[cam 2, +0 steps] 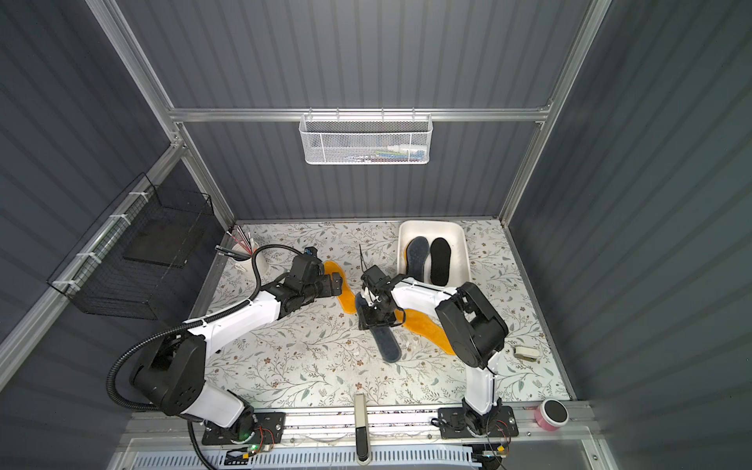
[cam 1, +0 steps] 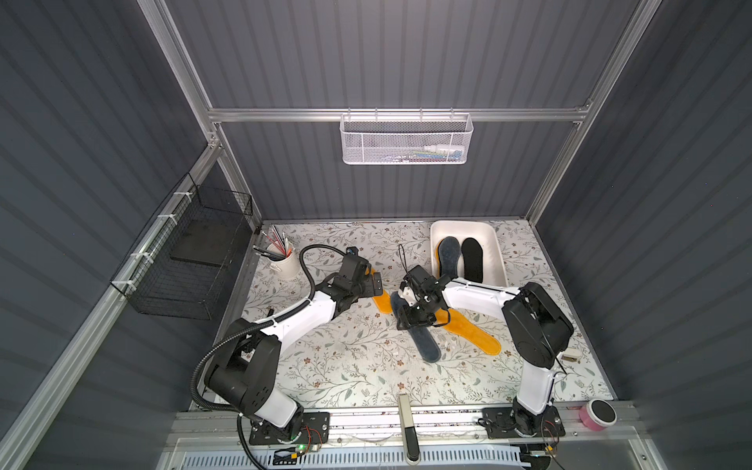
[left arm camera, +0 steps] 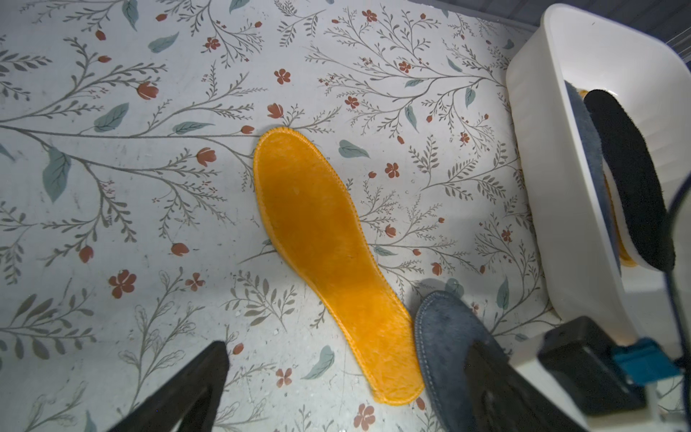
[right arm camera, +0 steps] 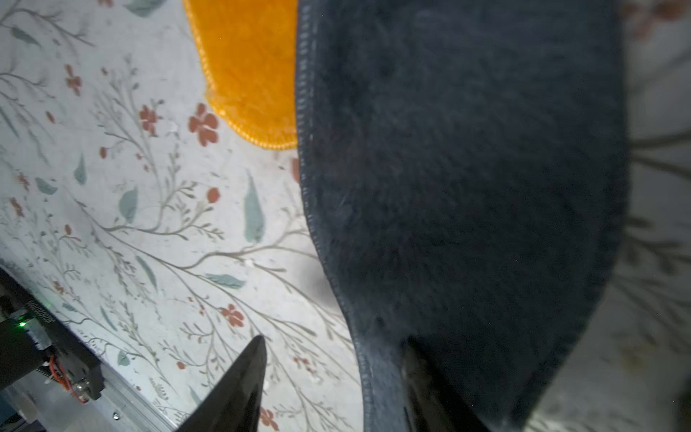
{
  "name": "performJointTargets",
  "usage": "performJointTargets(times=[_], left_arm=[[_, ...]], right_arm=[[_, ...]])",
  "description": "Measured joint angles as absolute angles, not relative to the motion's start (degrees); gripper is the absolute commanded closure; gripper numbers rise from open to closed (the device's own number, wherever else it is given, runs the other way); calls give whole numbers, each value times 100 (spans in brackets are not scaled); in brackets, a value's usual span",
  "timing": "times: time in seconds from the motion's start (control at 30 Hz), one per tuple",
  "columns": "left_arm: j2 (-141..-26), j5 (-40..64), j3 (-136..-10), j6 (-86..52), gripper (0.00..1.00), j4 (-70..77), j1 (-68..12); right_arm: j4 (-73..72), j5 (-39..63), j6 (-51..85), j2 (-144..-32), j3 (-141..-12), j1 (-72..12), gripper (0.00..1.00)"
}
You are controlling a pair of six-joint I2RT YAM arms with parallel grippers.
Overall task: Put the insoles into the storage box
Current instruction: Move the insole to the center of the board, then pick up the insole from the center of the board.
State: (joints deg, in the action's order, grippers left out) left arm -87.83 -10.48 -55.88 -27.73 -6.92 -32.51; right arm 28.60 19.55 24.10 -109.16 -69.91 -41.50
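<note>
Fuzzy dark-grey insole with a stitched rim lies near frame centre, long axis running upper left to lower right in a top view. Over its upper end sits the right gripper, jaws part-spread, pinching nothing evident. Smooth white plastic storage box stands upper right; the left gripper gapes wide.

Fuzzy grey insole, smooth white plastic box
</note>
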Motion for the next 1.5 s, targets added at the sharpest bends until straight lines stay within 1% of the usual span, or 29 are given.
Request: performJointTargets(times=[0.2,0.3,0.47,0.57,0.7,1.1,1.27,1.4,1.5], left_arm=[[-8648,-1116,-5586,-2790,0,-709,-3242],[-8624,-1153,-5572,-2794,0,-735,-3240],[-8624,-1177,-5553,-2816,0,-775,-3221],[-8624,-1177,-5553,-2832,0,-775,-3214],[-8624,-1177,-5553,-2834,0,-775,-3214],[-8624,-1177,-5553,-2882,0,-775,-3188],[-8624,-1175,-5553,-2902,0,-775,-3188],[-8626,-1175,-5553,-2904,0,-775,-3188],[-8626,-1173,-5553,-2904,0,-775,-3188]], right_arm=[[2515,2093,2467,-10888,-7061,-4305,43],[2438,1822,2464,-10654,-7032,-4300,43],[2484,1000,2536,-10250,-7019,-4300,44],[2689,545,2596,-10359,-7046,-4298,45],[2921,209,2683,-10685,-7052,-4296,47],[3144,-64,2884,-10921,-7052,-4545,53],[3131,-213,3006,-10967,-7054,-4733,60],[3081,-233,3127,-10967,-7037,-4757,68],[3024,-242,3162,-10965,-7011,-4757,76]])
